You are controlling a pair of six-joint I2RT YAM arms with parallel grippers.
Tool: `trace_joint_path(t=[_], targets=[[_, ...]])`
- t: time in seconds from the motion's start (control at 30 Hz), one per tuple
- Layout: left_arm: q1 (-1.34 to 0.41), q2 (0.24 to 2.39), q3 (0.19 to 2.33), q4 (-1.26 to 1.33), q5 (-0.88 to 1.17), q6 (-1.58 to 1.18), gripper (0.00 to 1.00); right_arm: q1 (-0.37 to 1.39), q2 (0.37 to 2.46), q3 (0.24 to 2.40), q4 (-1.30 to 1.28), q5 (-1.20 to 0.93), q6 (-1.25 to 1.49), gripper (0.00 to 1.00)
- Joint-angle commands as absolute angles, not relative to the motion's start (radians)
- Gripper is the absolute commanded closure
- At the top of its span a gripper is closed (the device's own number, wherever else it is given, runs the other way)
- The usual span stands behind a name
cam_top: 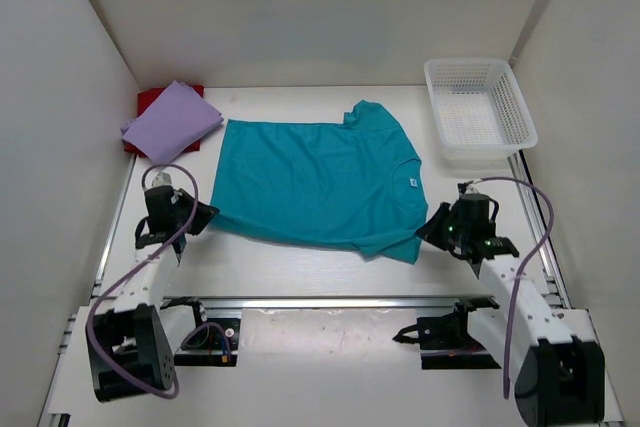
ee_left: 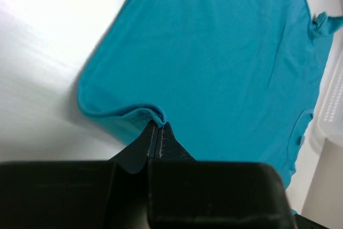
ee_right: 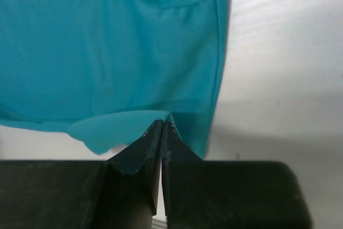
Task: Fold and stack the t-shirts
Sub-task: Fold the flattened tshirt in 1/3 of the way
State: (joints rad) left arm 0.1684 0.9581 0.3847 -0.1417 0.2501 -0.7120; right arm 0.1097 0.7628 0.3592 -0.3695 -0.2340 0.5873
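A teal t-shirt (cam_top: 315, 179) lies spread flat in the middle of the table, its collar to the right. My left gripper (cam_top: 203, 215) is shut on the shirt's near left hem corner; the left wrist view shows the pinched hem (ee_left: 155, 117) bunched at the fingertips. My right gripper (cam_top: 428, 229) is shut on the shirt's near right edge; the right wrist view shows the fabric (ee_right: 161, 115) folded over the closed fingertips. A folded lilac t-shirt (cam_top: 172, 119) lies on a folded red one (cam_top: 150, 100) at the far left.
A white mesh basket (cam_top: 480, 107) stands at the far right. White walls close in the table at left, back and right. A metal rail (cam_top: 330, 301) runs along the near edge between the arm bases.
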Motion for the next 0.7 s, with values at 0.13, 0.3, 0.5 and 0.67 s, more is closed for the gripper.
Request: trace_joint_path(t=[0.13, 0.3, 0.5, 0.67], targets=[[0.167, 1.204, 0.55, 0.047, 0.205, -0.814, 1.0, 0.094, 1.104, 0.639, -0.12, -0.259, 0.486, 0.99], [0.146, 1.373, 0.672, 0.087, 0.178, -0.847, 1.0, 0.078, 1.325, 0.793, -0.068, -0.249, 0.472, 1.0], [0.133, 1.554, 0.833, 0.055, 0.149, -0.825, 1.0, 0.066, 1.552, 0.966, -0.037, -0.271, 0.448, 1.0], [0.137, 1.684, 0.905, 0.035, 0.158, -0.799, 0.86, 0.074, 1.699, 1.095, -0.04, -0.27, 0.416, 1.0]])
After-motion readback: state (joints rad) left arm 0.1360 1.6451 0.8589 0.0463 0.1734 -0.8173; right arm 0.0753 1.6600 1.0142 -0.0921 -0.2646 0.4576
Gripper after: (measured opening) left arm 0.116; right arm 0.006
